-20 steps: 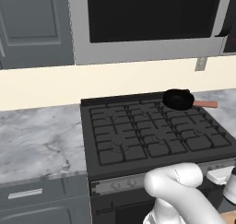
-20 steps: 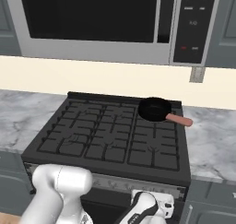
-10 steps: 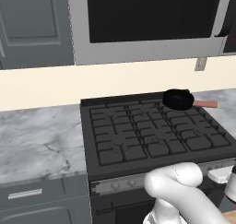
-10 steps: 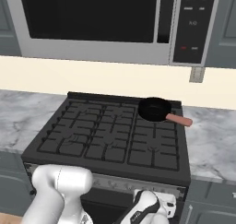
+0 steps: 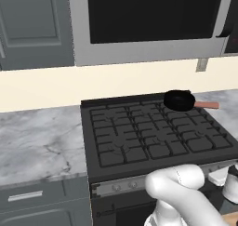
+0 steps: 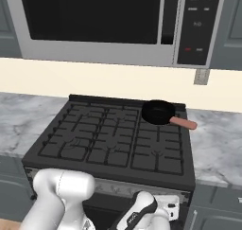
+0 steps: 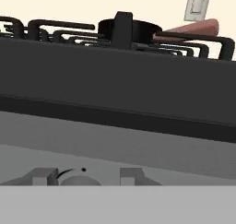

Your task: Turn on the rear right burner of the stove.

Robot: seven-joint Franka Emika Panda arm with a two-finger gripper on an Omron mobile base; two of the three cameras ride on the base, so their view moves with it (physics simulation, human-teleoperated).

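Observation:
The stove [image 5: 153, 139] [image 6: 113, 144] is a black gas range with a grid of grates. A small black frying pan [image 5: 179, 99] [image 6: 158, 111] with a reddish handle [image 6: 183, 123] sits on the rear right burner and hides its head. No flame shows there. In the hand view I am low and close against the grey front strip [image 7: 152, 149]. My gripper [image 7: 85, 179] straddles a small round knob [image 7: 78, 176], fingers open, with a gap between it and the right fingertip [image 7: 40, 177]. The pan's handle [image 7: 191, 29] shows above the grates.
A big silver microwave [image 6: 108, 25] with a dark window hangs above the stove. Marble counter [image 5: 37, 141] lies left of the range and more counter [image 6: 215, 134] lies to its right. A wall outlet [image 6: 202, 76] sits behind the pan. Grey cabinets [image 5: 32, 25] are at the upper left.

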